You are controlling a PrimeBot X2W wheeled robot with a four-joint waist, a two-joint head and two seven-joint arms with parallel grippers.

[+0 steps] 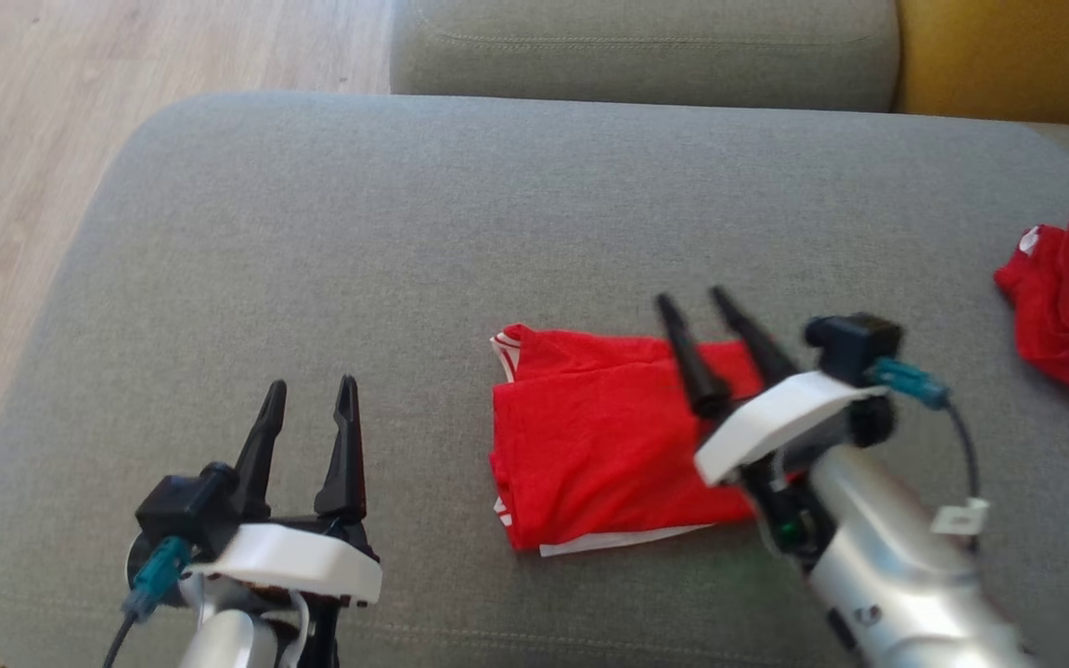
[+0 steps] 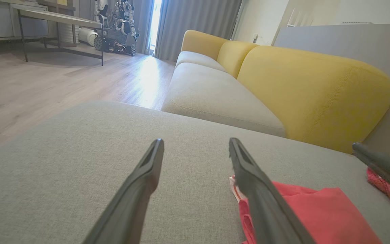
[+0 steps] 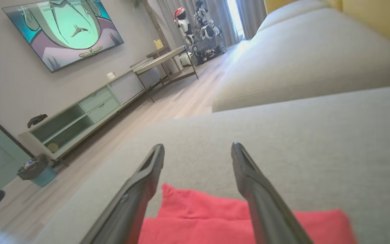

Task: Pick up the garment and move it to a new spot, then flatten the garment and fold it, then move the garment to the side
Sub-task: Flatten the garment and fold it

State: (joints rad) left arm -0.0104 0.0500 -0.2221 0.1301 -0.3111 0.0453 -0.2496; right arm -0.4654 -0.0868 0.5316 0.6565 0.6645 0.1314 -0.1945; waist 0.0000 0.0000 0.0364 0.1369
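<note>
Passing above the far right edge of the folded red garment [image 1: 590,436], our right gripper [image 1: 689,295] has its fingers spread with nothing between them. In the right wrist view grey upholstery shows through the gap and red cloth lies under the finger bases. We judge that the arm is only passing over this edge, not stopping to lay down a fold or take a fresh grip. The garment lies as a compact rectangle on the grey sofa cushion [image 1: 405,232], right of the middle, with its white trim [image 1: 623,540] showing along the near edge. The fold looks done to us, which leaves the move to the side.

Our left gripper [image 1: 312,382] is low at the near left, well apart from the garment, fingers also spread and holding nothing. We take that as waiting out of the way, so it does not disturb the fold.

A second red garment [image 1: 1068,297] lies crumpled at the cushion's right edge, so sliding the folded one that way risks mixing the two. The left looks the easier side. Our own right forearm [image 1: 887,557] hides the folded garment's near right corner in the head view, so we cannot tell how neat that corner is. The wooden floor [image 1: 15,139] lies beyond the cushion's left edge, and another seat cushion [image 1: 646,46] and a yellow backrest [image 1: 1008,56] lie beyond its far side.
</note>
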